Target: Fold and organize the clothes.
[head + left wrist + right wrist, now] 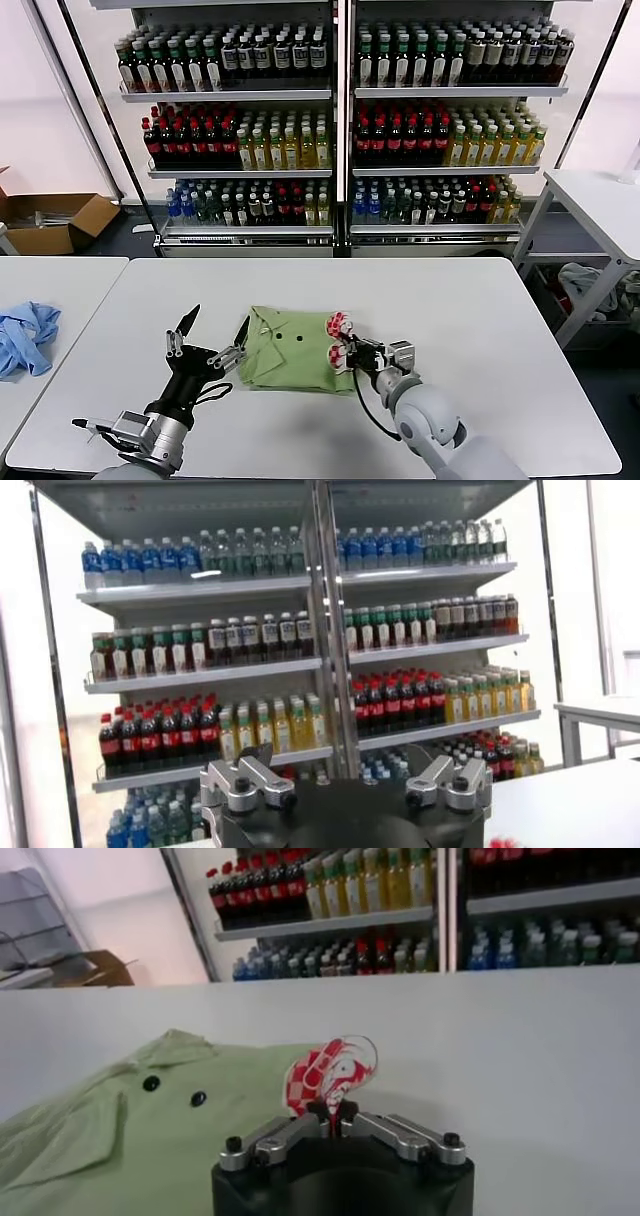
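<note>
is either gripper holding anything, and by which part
The right gripper pinches the green polo shirt at its right edge, by the red-checkered print. The left gripper holds nothing.

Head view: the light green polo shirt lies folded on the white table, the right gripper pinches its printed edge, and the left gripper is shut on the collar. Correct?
Not quite. In the head view the left gripper is open, fingers spread beside the light green polo shirt, gripping nothing. The rest holds: the shirt lies folded on the white table, and the right gripper pinches its red-and-white printed edge, as the right wrist view confirms.

hidden: polo shirt (290,355) right edge behind right claw (345,352) | bottle labels unreadable
</note>
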